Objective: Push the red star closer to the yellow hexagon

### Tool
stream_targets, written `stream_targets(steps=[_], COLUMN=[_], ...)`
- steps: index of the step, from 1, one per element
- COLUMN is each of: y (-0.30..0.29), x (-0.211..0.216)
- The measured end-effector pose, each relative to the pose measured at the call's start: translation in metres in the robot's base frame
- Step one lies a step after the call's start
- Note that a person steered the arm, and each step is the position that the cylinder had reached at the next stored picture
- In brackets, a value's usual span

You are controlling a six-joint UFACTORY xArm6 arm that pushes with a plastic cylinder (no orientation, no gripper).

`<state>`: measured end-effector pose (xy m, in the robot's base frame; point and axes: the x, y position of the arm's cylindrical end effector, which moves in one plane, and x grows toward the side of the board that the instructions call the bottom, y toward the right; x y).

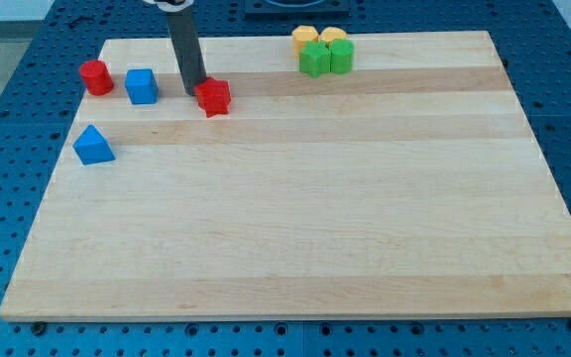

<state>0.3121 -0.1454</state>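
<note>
The red star point(213, 97) lies on the wooden board near the view's top, left of centre. My tip point(195, 92) stands just at the star's left side, touching or nearly touching it. The rod rises from there to the view's top edge. Two yellow blocks sit at the view's top, right of centre: one point(304, 39) on the left and one point(333, 37) on the right. I cannot tell which of them is the hexagon. They are well to the right of the star.
Two green blocks point(314, 60) point(341, 55) sit just below the yellow ones, touching them. A red cylinder point(95, 76) and a blue cube point(141, 85) lie left of my tip. A blue triangular block point(92, 145) lies lower left. The board point(295, 218) rests on a blue perforated table.
</note>
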Motion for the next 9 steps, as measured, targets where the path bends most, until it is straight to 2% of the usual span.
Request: stream_targets(steps=[2,3,5,6,8,9], y=[-0.037,-0.029,0.020,0.026,0.032,0.055], x=[0.064,0.072,-0.006,0.000,0.059,0.053])
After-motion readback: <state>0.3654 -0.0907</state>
